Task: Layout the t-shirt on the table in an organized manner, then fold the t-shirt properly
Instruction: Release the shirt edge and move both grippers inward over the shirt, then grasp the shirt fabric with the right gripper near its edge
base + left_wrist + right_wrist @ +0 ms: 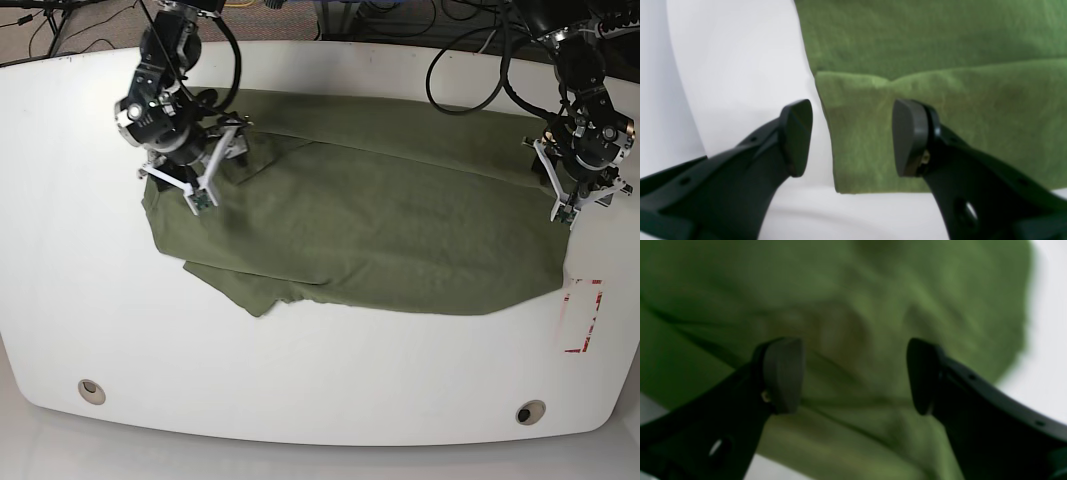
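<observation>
The olive-green t-shirt (pixel 380 220) lies spread over the middle of the white table (pixel 320 410), with a folded flap at its near-left corner and wrinkles at its left end. My left gripper (pixel 853 138) is open well above the shirt's right edge; a folded corner of the t-shirt (pixel 940 100) sits between and beyond its fingers (pixel 796 136). My right gripper (pixel 853 375) is open over the bunched left end of the t-shirt (pixel 846 306), which is blurred, and nothing is between its pads (pixel 783 373).
A red-and-white tape rectangle (pixel 583 318) marks the table's right side. Two round grommet holes (pixel 91 390) (pixel 530 411) sit near the front edge. Black cables (pixel 470 70) hang behind the far edge.
</observation>
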